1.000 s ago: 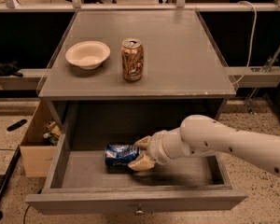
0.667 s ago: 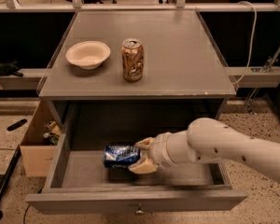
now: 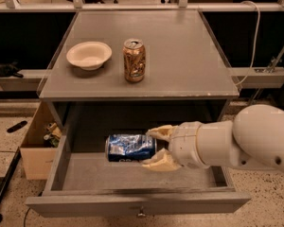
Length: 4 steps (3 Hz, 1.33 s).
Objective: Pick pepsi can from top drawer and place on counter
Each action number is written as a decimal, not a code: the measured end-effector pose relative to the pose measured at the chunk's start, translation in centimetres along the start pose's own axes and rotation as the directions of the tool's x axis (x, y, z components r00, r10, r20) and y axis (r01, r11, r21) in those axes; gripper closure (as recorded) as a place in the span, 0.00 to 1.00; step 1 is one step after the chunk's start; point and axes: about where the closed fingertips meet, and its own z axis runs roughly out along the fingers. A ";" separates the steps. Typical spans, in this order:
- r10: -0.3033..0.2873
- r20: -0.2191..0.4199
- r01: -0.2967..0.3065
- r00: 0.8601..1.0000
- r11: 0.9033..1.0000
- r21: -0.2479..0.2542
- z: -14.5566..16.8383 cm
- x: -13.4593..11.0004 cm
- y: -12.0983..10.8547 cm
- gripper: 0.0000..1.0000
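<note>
The blue pepsi can (image 3: pixel 129 147) is on its side above the open top drawer (image 3: pixel 85 203), which has a small knob on its front panel. My gripper (image 3: pixel 153 148) reaches in from the right and is shut on the can's right end, one tan finger (image 3: pixel 161 132) above it and one below. The can looks held well above the drawer floor. The grey counter (image 3: pixel 180 56) is directly above the drawer.
A gold-brown can (image 3: pixel 134 60) stands upright on the counter's middle, with a white bowl (image 3: pixel 89 55) to its left. A cardboard box (image 3: pixel 34 152) with clutter sits on the floor left of the drawer. A white cable (image 3: pixel 255 27) hangs at the right.
The pepsi can has risen a lot and shifted right in my gripper's hold. My arm has moved up and closer to the camera.
</note>
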 end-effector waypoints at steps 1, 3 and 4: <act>-0.008 -0.043 0.012 0.999 0.997 0.079 -8.7 -3.3 -4.8 1.00; 0.000 -0.041 0.007 0.999 0.985 0.173 -14.8 -5.0 -10.4 1.00; -0.010 -0.048 0.019 0.999 0.983 0.181 -15.1 -5.3 -10.9 1.00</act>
